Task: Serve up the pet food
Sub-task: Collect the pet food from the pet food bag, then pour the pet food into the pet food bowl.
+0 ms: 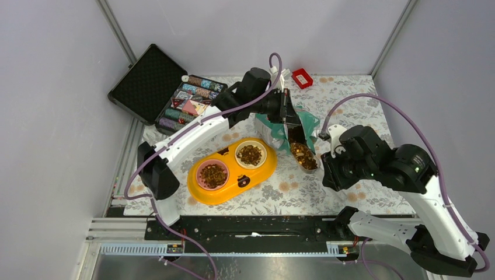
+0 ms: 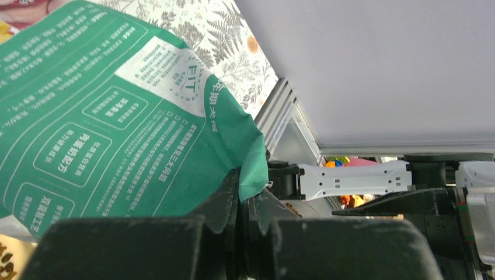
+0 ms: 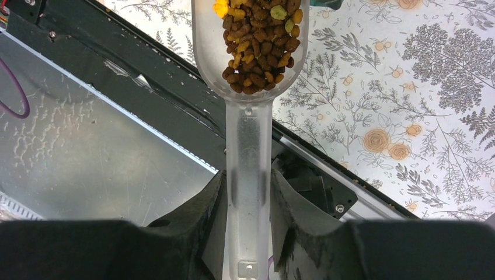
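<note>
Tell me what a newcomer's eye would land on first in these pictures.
The bright yellow double feeder in the middle of the table stands out, filled on both sides with kibble. To its right in the top view, the right gripper holds a clear scoop heaped with more kibble, while the left gripper pinches the green pouch beyond the feeder. An open black case of colourful chips sits at the far left corner.

Clamped on handle of translucent scoop [image 3: 248, 134] by right gripper [image 3: 248, 195], fingers [image 3: 207, 210] pressing both sides. Filled with brown kibble [image 3: 257, 52], few yellow and green bits. Held above edge of floral tablecloth [image 3: 397, 87], black rail [image 3: 157, 87], grey metal sheet [image 3: 76, 146].
</note>
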